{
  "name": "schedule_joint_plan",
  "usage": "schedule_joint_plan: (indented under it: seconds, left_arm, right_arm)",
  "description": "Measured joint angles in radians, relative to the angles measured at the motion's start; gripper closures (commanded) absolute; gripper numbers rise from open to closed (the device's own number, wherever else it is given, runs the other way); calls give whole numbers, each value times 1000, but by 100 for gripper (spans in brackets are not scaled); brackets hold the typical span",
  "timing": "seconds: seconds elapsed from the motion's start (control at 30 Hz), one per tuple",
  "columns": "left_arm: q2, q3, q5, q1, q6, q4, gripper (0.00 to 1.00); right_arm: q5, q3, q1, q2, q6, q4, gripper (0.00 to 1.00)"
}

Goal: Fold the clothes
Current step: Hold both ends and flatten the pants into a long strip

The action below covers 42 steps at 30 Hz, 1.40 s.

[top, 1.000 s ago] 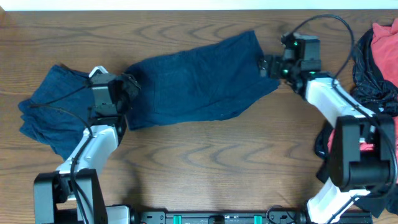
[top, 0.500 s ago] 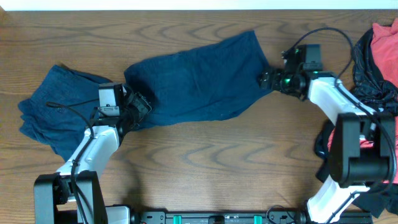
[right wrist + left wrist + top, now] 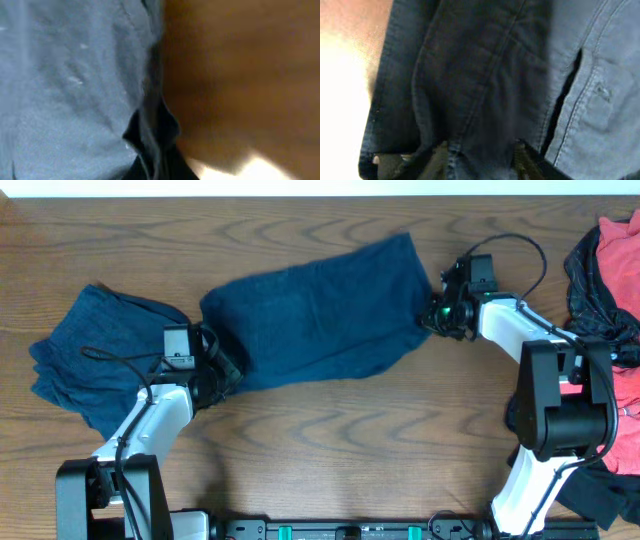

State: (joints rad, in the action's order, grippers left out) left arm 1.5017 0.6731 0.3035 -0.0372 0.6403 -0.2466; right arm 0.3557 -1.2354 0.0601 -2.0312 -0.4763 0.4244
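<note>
My left gripper point(image 3: 222, 366) is closing on the left end of the navy garment point(image 3: 315, 310), and my right gripper point(image 3: 433, 315) pinches its right end. The garment lies stretched across the middle of the desk point(image 3: 350, 430), nearer the far edge. A second navy piece point(image 3: 85, 360) lies by the left edge, and a coral-red shirt point(image 3: 612, 240) by the right.

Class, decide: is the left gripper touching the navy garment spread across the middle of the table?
Touching. The left wrist view shows the navy garment bunched between the fingers of the left gripper.
</note>
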Motion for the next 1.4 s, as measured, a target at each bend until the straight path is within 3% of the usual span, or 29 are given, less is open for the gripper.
schedule_joint_plan:
  seconds: [0.1,0.17,0.3,0.33,0.37,0.43,0.5,0.73,0.77,0.8,1.03,1.17,1.27,1.3,1.33,1.37,1.4]
  left_arm:
    - [0,0,9,0,-31,-49,79]
    - [0,0,26,2,-47,-76,79]
    - [0,-2,133,9,-93,-125,73]
    - [-1,-2,165,14,-107,-133,66]
    - [-4,-3,192,18,-124,-140,52]
    - [-22,-8,232,24,-138,-134,12]
    - [-47,-11,256,25,-146,-95,1]
    - [-59,-11,291,25,-151,45,2]
    - [-47,-11,294,25,-151,59,2]
    - [-32,-11,296,26,-150,72,2]
    - [110,1,326,50,-144,214,1]
    - [166,14,347,105,-134,298,33]
    - [201,17,343,158,-137,330,94]
    - [213,14,341,175,-136,328,94]
    - [221,11,342,187,-136,327,94]
    - [225,8,344,199,-138,325,94]
    - [226,6,344,206,-137,322,94]
  right_arm:
    - [-26,5,-55,35,-13,150,99]
    - [-60,14,-94,54,-12,211,97]
    - [-169,34,-205,105,36,317,78]
    - [-190,35,-229,122,58,341,70]
    - [-203,35,-241,135,73,356,60]
    - [-222,35,-259,166,114,388,53]
    - [-232,35,-262,185,142,421,50]
    - [-249,39,-268,232,200,488,45]
    - [-253,40,-269,248,201,489,29]
    - [-256,40,-272,270,200,488,1]
    - [-246,40,-289,478,231,465,1]
    - [-180,40,-289,551,283,450,1]
    - [-125,40,-288,562,322,445,1]
    - [-102,40,-286,560,343,443,11]
    - [-85,40,-282,560,370,441,36]
    - [-65,40,-276,560,393,439,87]
    - [-47,40,-264,560,411,436,99]
